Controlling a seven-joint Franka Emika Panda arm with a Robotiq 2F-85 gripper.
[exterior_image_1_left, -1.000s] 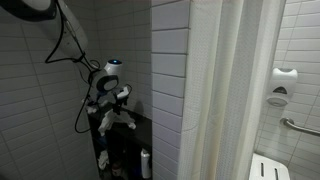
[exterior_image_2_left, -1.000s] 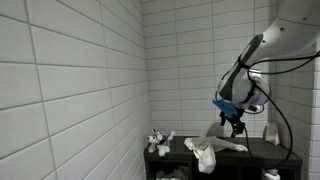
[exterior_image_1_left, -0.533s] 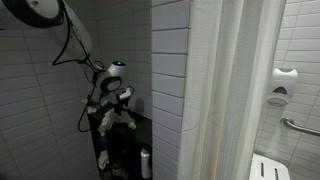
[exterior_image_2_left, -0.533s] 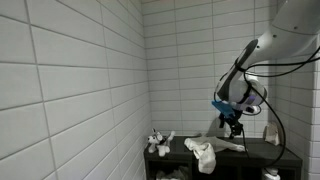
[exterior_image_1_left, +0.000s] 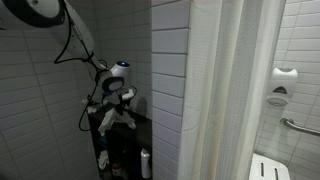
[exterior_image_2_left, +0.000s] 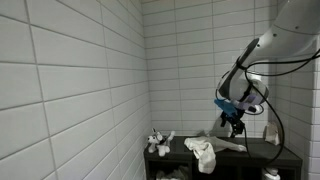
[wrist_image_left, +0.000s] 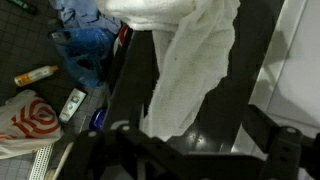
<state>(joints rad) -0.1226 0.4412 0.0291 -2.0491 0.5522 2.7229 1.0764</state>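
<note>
Counting left to right in an exterior view, the dark surface (exterior_image_2_left: 255, 152) carries:
- one small stuffed husky toy (exterior_image_2_left: 158, 142) at its left end
- one bunched cloth (exterior_image_2_left: 201, 153), white, drooping over the front edge
- one long towel (exterior_image_2_left: 232, 145), white too, stretched out flat
- one pale crumpled thing (exterior_image_2_left: 270, 131) at the far right

There's one arm and one pincer (exterior_image_2_left: 236, 124).

The pincer hangs just above the right part of the long towel. As far as I can see it isn't touching it. Its jaws are spread wide with nothing between them. In the wrist view the long towel (wrist_image_left: 190, 60) runs from the top down through the middle. It ends up between the two dark fingers (wrist_image_left: 285, 140) of the pincer (wrist_image_left: 200, 135) at the bottom edge.

Only the wrist view shows the stuff down on the left, beside the surface (wrist_image_left: 245, 80). That's one orange tube (wrist_image_left: 35, 75), one red-and-white bag (wrist_image_left: 22, 120) and one blue bag (wrist_image_left: 85, 45).

Only an exterior view shows the rest of the room to the right. There's one white spray bottle (exterior_image_1_left: 146, 162) low down, one shower curtain (exterior_image_1_left: 235, 90) and one folding seat (exterior_image_1_left: 265, 168).
</note>
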